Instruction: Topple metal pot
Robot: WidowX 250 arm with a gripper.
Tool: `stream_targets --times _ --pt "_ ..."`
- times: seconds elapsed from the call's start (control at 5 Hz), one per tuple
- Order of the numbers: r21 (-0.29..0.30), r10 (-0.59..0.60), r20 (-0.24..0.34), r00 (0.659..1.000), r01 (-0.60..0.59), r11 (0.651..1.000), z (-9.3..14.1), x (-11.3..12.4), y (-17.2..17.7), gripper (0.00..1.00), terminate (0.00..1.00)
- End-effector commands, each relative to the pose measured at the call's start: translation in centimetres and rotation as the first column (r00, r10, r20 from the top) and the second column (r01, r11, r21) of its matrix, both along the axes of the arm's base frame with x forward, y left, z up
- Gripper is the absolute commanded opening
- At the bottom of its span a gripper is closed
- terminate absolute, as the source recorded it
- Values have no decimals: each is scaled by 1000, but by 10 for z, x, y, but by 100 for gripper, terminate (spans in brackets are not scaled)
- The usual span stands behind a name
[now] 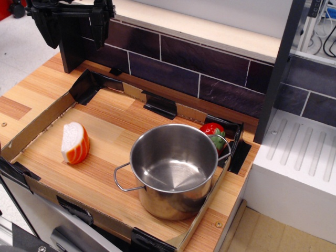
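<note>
The metal pot (176,170) stands upright and empty at the front right of the wooden counter, its two wire loop handles pointing left-front and right-back. My gripper (73,26) is black and hangs high at the back left corner, far from the pot. Its jaws stand apart with nothing between them.
A red toy strawberry (212,132) sits right behind the pot, touching or nearly touching it. A toy piece of salmon sushi lies at the left. A low cardboard wall (37,123) rings the wooden counter. A tiled backsplash (199,63) runs behind and a white drainboard (302,157) is at the right.
</note>
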State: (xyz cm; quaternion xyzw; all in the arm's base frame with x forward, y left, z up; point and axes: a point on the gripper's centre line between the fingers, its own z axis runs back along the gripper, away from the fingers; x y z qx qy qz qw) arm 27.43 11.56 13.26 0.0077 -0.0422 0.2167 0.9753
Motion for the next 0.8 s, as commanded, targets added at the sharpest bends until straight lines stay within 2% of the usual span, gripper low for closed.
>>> stream_targets --times 0.0,0.2,0.4,0.6 --pt "0 0 0 1000 0 1000 0 0 0 100 0" --pt "34 -227 42 973 225 974 6 -1 -19 100 0" --pt "23 -364 51 930 363 931 12 -9 -42 100 0" --pt "-48 -558 39 829 560 827 15 -25 -74 100 0"
